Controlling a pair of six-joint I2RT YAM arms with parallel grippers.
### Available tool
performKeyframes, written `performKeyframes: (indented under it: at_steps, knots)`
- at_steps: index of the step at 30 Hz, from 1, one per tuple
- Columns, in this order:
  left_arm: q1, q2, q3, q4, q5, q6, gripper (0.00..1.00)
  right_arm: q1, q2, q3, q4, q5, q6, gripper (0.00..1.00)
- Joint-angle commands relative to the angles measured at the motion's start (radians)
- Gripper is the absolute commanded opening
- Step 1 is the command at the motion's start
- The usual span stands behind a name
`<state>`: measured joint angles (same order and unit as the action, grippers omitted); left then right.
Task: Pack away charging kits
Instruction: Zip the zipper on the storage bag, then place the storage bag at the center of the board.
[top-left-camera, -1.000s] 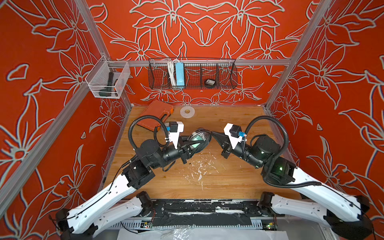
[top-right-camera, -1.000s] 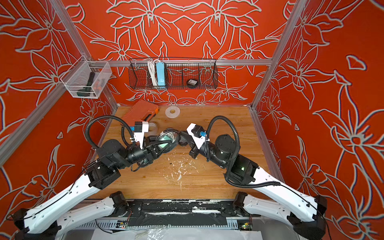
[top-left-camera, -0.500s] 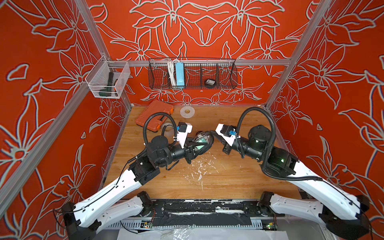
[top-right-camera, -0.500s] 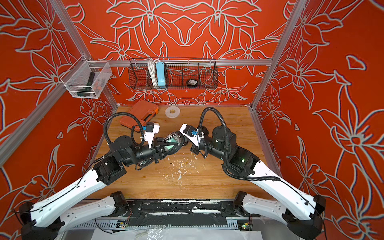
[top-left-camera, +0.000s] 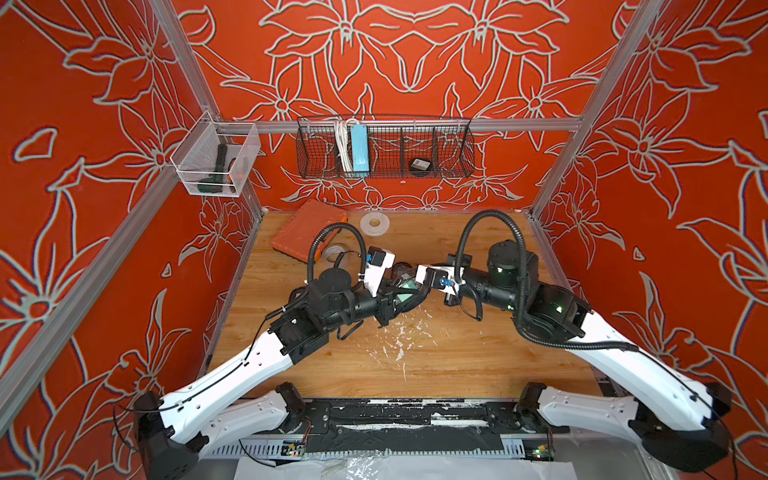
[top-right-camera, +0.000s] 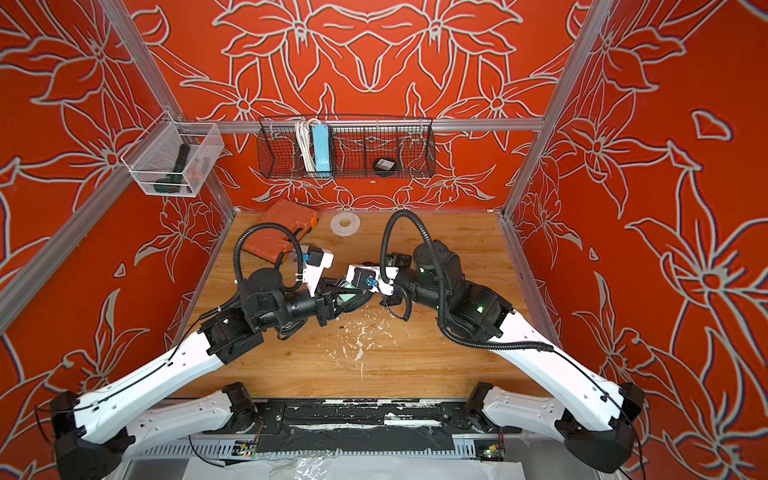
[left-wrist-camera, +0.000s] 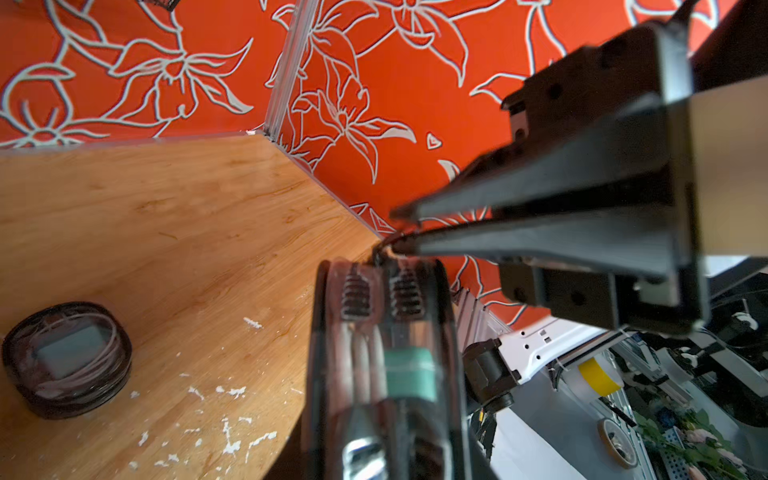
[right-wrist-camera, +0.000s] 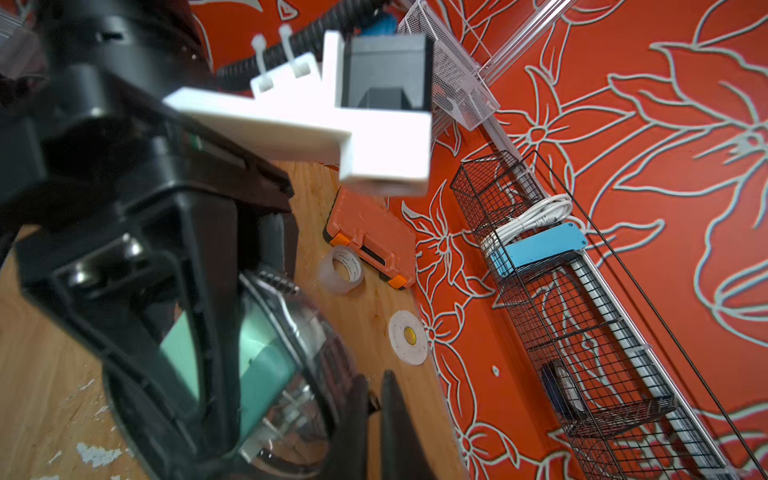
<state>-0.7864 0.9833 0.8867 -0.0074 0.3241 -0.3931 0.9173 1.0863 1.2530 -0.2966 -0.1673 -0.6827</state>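
The left pincer (left-wrist-camera: 380, 299) was clamped on a pouch (right-wrist-camera: 291, 374) held on edge, and a teal adapter (left-wrist-camera: 409, 372) was seen inside it. Facing it, the right pincer (left-wrist-camera: 395, 230) was set with jaws parted only slightly, its tips at the pouch's zip end. A grip on anything by the right pincer could not be told. Just beyond both, a second pouch (left-wrist-camera: 66, 359), filled, was laid flat on the table (top-left-camera: 415, 365). Farther behind, a small black object was lodged in the wire basket (top-left-camera: 457, 141).

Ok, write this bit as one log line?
left gripper: shut on pouch | right gripper: open at zipper | second pouch: on table
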Motion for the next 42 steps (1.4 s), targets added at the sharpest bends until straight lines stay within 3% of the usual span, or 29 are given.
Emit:
performKeyframes:
  at_steps: [1, 3, 4, 13, 17, 20, 23, 27, 29, 31, 34, 38, 40, 42]
  knots:
    - [-0.002, 0.037, -0.046, -0.014, -0.092, -0.042, 0.00, -0.002, -0.005, -0.028, 0.241, 0.117, 0.072, 0.64]
    - [0.010, 0.049, -0.078, 0.016, -0.136, -0.087, 0.00, -0.038, 0.000, -0.055, 0.278, 0.137, 0.143, 0.76]
    - [0.018, 0.055, -0.102, 0.042, -0.163, -0.122, 0.00, -0.061, 0.002, -0.068, 0.296, 0.144, 0.183, 0.97]
    - [0.094, 0.199, -0.307, 0.345, -0.245, -0.380, 0.01, -0.370, 0.051, -0.188, 0.381, 0.175, 0.700, 0.98]
    - [0.137, 0.341, -0.375, 0.494, -0.236, -0.463, 0.03, -0.424, 0.076, -0.287, 0.419, 0.237, 0.860, 0.98]
    - [0.144, 0.518, -0.354, 0.542, -0.205, -0.498, 0.00, -0.457, 0.101, -0.365, 0.529, 0.155, 0.932, 0.98]
    - [0.145, 0.681, -0.319, 0.600, -0.157, -0.532, 0.00, -0.464, 0.142, -0.355, 0.503, 0.156, 0.957, 0.98]
    - [0.147, 0.788, -0.349, 0.705, -0.154, -0.603, 0.02, -0.488, 0.135, -0.409, 0.539, 0.120, 0.982, 0.98]
    - [0.146, 0.827, -0.354, 0.739, -0.133, -0.625, 0.08, -0.511, 0.098, -0.448, 0.560, 0.142, 1.017, 0.98]
    - [0.145, 0.855, -0.363, 0.772, -0.115, -0.648, 0.21, -0.529, 0.067, -0.466, 0.552, 0.181, 1.017, 0.98]
    - [0.148, 0.843, -0.398, 0.781, -0.143, -0.670, 0.60, -0.541, 0.034, -0.496, 0.555, 0.257, 0.953, 0.98]
    - [0.155, 0.673, -0.411, 0.567, -0.293, -0.650, 0.98, -0.551, -0.030, -0.588, 0.616, 0.434, 0.830, 0.98]
    - [0.169, 0.543, -0.410, 0.409, -0.384, -0.630, 0.99, -0.559, -0.033, -0.628, 0.602, 0.497, 0.723, 0.98]
    - [0.197, 0.396, -0.382, 0.222, -0.506, -0.596, 0.99, -0.589, -0.002, -0.660, 0.585, 0.621, 0.702, 0.98]
